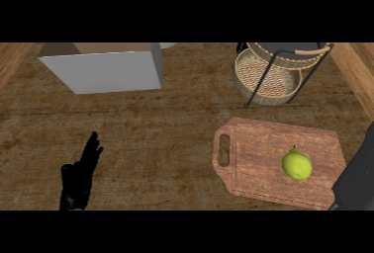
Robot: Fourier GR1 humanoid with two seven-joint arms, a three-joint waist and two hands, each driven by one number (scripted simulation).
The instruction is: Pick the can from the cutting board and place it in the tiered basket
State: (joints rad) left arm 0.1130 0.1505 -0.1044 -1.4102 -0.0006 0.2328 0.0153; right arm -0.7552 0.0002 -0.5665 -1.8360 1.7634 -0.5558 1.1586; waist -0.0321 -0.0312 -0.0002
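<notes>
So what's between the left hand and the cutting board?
Nothing: head view shows bare counter between the left hand and the board. The board carries a yellow-green fruit, no can visible.

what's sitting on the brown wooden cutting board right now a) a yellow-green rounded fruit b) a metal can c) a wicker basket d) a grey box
a: a yellow-green rounded fruit lies on the brown wooden cutting board, right of its middle; no can shows.
</notes>
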